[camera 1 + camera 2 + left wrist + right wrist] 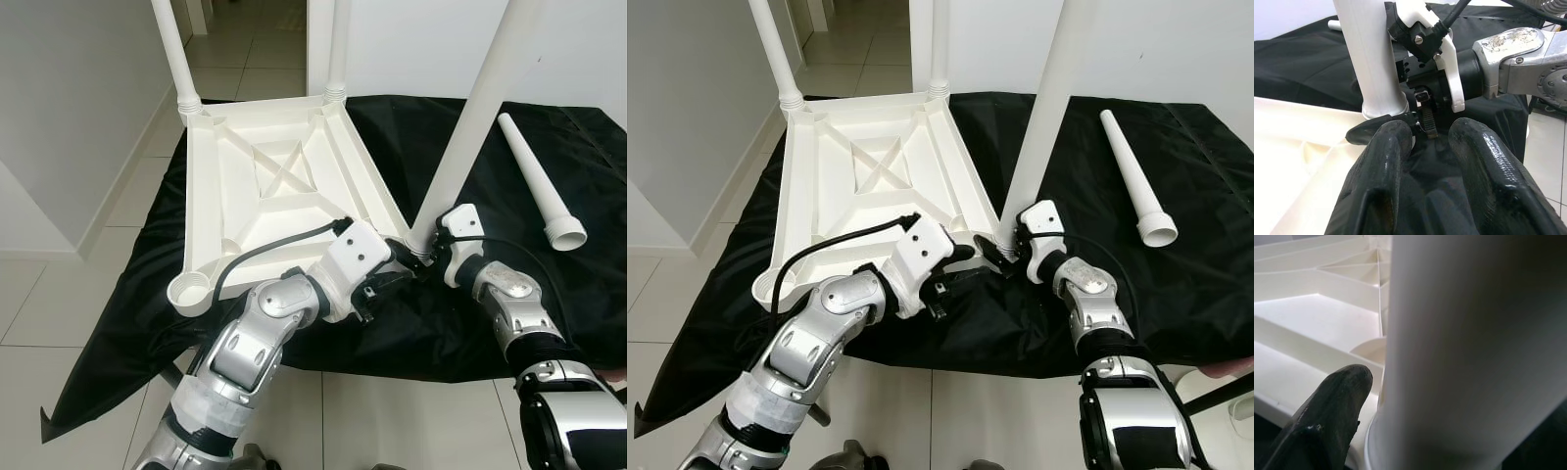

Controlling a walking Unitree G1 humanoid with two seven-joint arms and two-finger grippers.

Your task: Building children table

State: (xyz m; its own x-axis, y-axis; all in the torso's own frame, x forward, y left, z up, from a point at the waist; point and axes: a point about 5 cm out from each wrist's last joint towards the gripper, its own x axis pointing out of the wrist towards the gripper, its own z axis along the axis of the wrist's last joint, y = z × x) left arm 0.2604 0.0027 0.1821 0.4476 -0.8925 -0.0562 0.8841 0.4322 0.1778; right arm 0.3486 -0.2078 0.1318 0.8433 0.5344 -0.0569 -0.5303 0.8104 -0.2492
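Observation:
A white plastic table top (265,186) lies upside down on a black cloth (411,328). Two white legs (176,59) stand in its far corners. My right gripper (429,253) is open around the base of a third leg (480,108), which leans at the near right corner; one of its fingers (1332,401) rests beside that leg (1474,347). My left gripper (395,271) is right beside that corner, open, its fingertips (1396,134) close to the leg's foot (1376,98) with only cloth between them.
Another loose white leg (537,176) lies on the cloth at the right. The near left corner socket (191,292) of the table top holds nothing. White tiled floor (59,313) and a wall (69,108) lie to the left of the cloth.

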